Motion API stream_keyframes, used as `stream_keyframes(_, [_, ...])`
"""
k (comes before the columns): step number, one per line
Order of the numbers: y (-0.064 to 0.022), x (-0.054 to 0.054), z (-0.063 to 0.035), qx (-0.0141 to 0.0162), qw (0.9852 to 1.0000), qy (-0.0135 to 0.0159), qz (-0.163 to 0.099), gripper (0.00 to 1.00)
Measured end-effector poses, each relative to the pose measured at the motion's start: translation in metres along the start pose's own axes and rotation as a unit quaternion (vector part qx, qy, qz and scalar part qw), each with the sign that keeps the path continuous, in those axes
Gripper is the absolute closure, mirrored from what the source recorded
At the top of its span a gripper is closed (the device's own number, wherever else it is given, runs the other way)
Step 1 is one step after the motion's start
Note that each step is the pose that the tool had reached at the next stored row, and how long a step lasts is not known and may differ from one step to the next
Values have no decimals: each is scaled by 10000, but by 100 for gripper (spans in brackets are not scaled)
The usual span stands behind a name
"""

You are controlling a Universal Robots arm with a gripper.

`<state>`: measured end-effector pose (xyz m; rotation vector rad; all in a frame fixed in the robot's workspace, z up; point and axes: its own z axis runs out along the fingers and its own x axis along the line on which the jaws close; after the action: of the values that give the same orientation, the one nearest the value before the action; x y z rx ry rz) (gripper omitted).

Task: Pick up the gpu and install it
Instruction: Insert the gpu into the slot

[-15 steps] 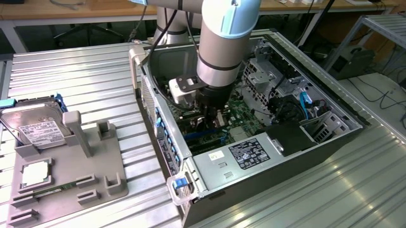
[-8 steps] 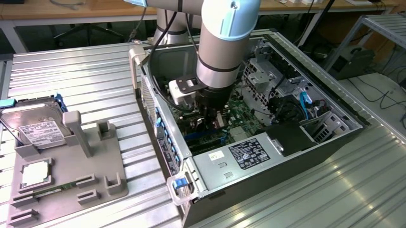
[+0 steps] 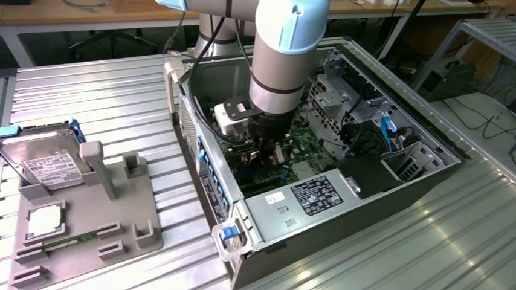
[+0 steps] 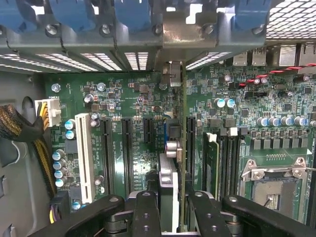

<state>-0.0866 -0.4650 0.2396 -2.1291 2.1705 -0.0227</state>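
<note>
Wrist view: gripper [image 4: 174, 211] is pinching the gpu [image 4: 170, 173] edge-on and upright, I'd guess so its lower edge lines up with the motherboard slot [image 4: 190, 143] and its bracket [image 4: 173, 34] faces the case's rear wall. Pretty tight, with a memory stick [image 4: 213, 168] just beside it, while the empty slots [image 4: 127, 158] on the other side leave some room.

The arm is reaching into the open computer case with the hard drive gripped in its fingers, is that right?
No, the fingers grip the gpu, edge-on above the motherboard, as the wrist view shows. The hard drive lies outside the case, in the exterior view.
</note>
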Motion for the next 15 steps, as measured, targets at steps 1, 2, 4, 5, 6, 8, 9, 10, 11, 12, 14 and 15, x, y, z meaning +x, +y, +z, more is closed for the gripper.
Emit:
stream_keyframes(1, [1, 0, 3, 0, 10000, 0, 0, 72])
stream_keyframes(2, [2, 0, 8, 1, 10000, -2, 0, 72])
stream_keyframes(4, [22, 0, -2, 1, 10000, -3, 0, 72])
stream_keyframes(5, [31, 1, 5, 0, 10000, -1, 0, 72])
stream_keyframes(6, [36, 1, 18, 0, 10000, -2, 0, 72])
stream_keyframes(8, [31, -2, -40, 1, 10000, -2, 0, 72])
stream_keyframes(9, [41, -3, -50, 1, 10000, -3, -1, 72])
stream_keyframes(10, [48, -3, -50, 1, 10000, -3, -1, 72])
stream_keyframes(11, [50, -2, -50, 1, 10000, -3, 0, 72])
stream_keyframes(12, [55, -2, -46, -1, 10000, -2, 0, 72])
stream_keyframes(14, [61, 3, 19, -3, 10000, 2, -1, 72])
stream_keyframes(15, [61, 2, 23, -1, 10000, -2, 0, 72])
